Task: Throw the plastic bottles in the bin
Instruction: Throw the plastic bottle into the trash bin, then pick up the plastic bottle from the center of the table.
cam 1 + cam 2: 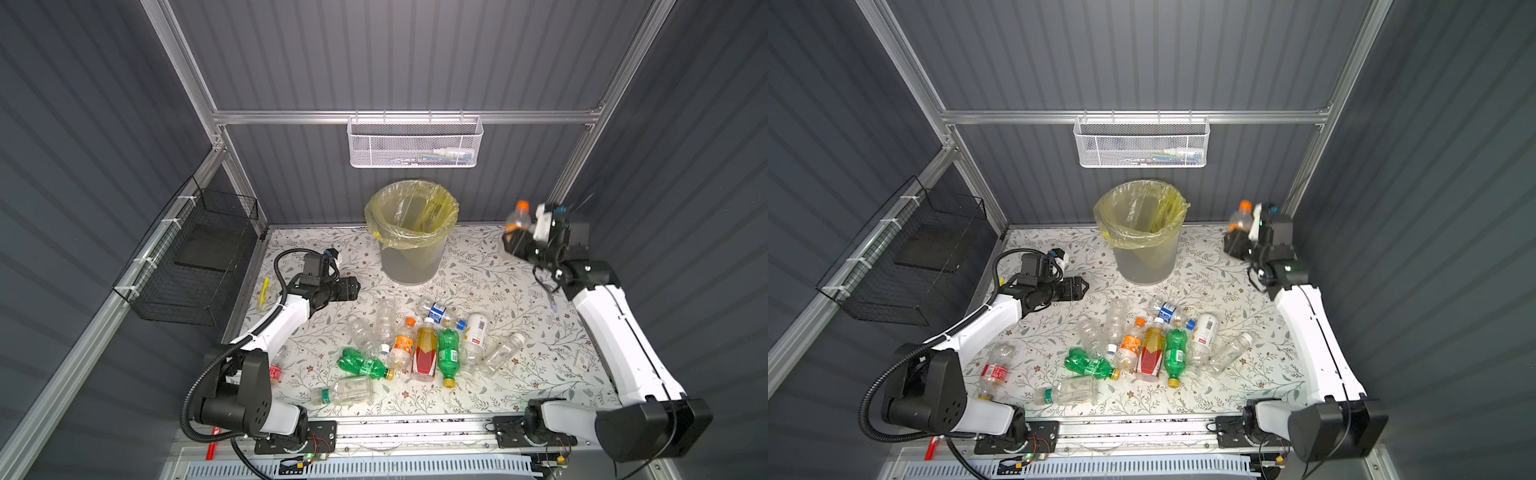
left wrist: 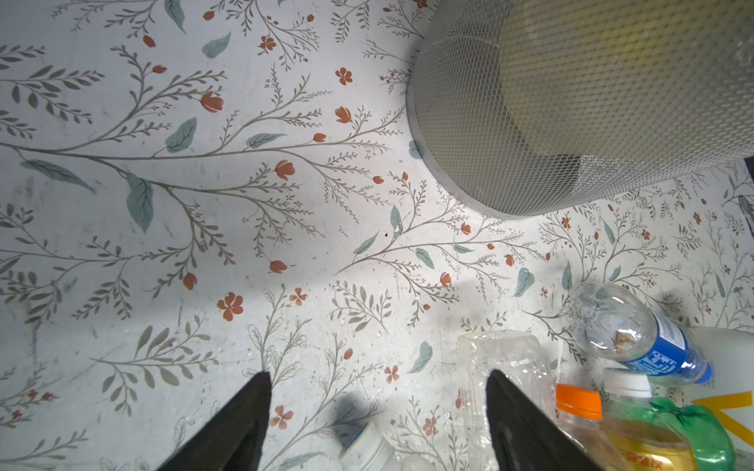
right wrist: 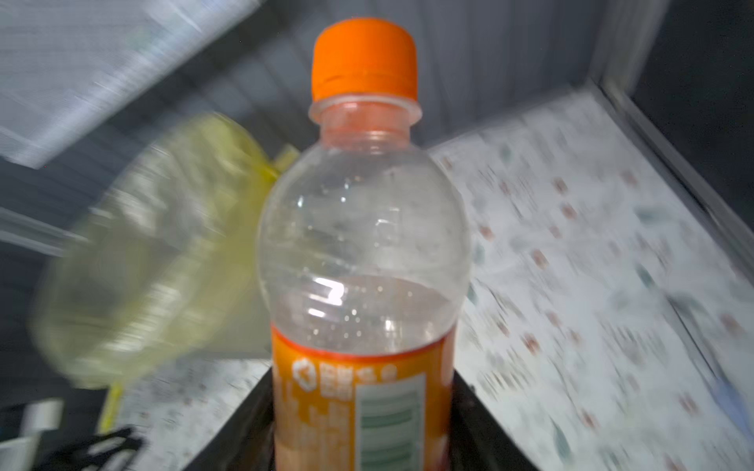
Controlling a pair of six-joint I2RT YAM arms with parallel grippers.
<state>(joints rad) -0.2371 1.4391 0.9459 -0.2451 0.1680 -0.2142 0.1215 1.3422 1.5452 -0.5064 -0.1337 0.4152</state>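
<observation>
Right wrist: right fingers (image 3: 245,428) grip orange-capped bottle (image 3: 363,244); left fingers (image 2: 236,424) wide apart above table (image 2: 122,244)

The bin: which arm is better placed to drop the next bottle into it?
Right: the right end effector holds an orange-capped bottle in the air near the bin; the left end effector is open and empty.

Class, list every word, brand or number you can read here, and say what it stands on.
No text reads clearly.
Raised orange-cap bottle, orange label: white print, blurred.
Blue-label bottle: white print, too small.
White bottle: barcode and red patch, too small.
</observation>
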